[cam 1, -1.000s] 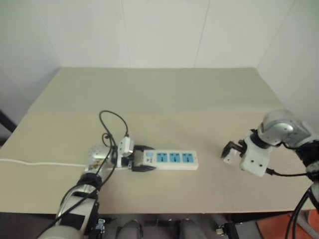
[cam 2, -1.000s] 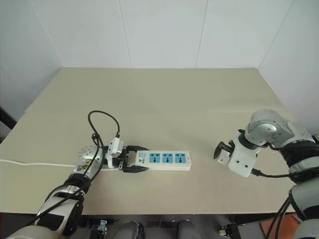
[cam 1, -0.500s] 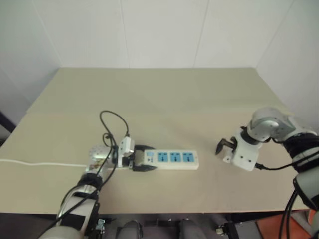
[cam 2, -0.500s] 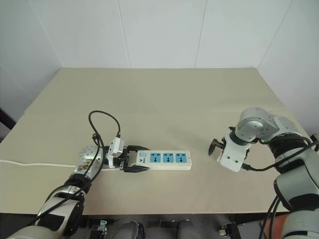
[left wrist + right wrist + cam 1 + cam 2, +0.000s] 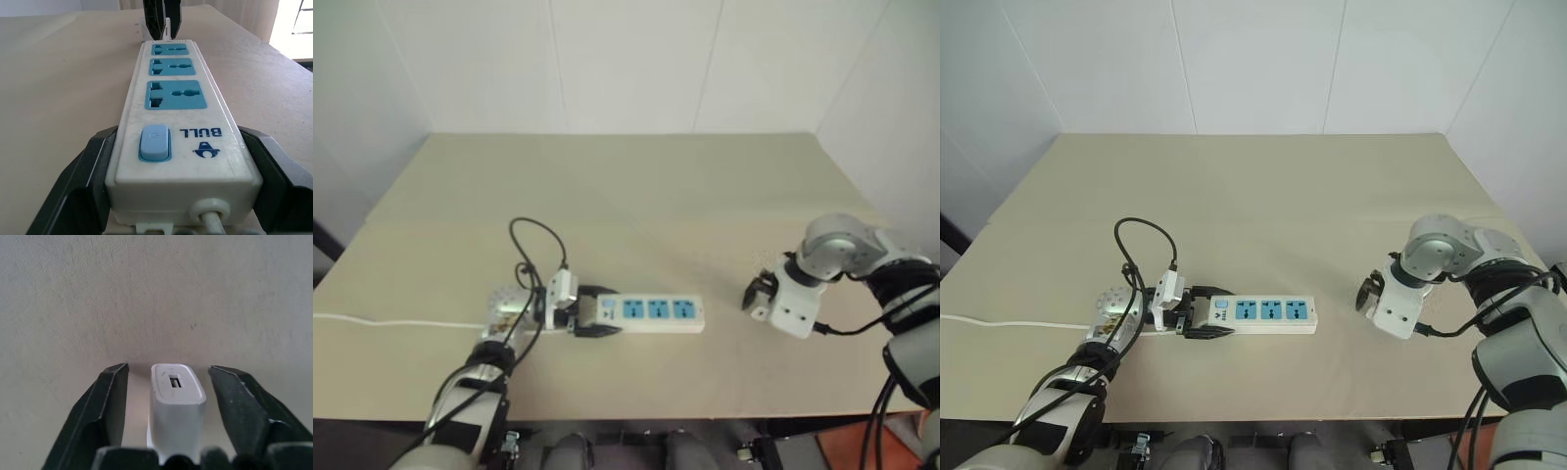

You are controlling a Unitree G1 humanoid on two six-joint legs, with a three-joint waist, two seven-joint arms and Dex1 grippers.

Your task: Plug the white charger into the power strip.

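The power strip [image 5: 651, 312] lies flat near the table's front, its three blue sockets facing up. My left gripper [image 5: 600, 313] is shut on its switch end, and in the left wrist view a black finger [image 5: 90, 169] presses each side of the strip [image 5: 178, 122]. Far to the right, my right gripper [image 5: 759, 294] points down at the tabletop. In the right wrist view the white charger [image 5: 177, 396] stands between its fingers [image 5: 110, 391], with a gap on both sides. My right gripper [image 5: 168, 368] is open around it.
The strip's thin white cord [image 5: 391, 321] runs off to the left table edge. A black cable [image 5: 536, 235] loops above my left wrist. Bare beige tabletop [image 5: 626, 186] stretches between strip and charger and back to the white walls.
My right gripper's fingers have drawn inward on either side of the charger, and its wrist has settled lower over it. The left gripper and the strip have not moved.
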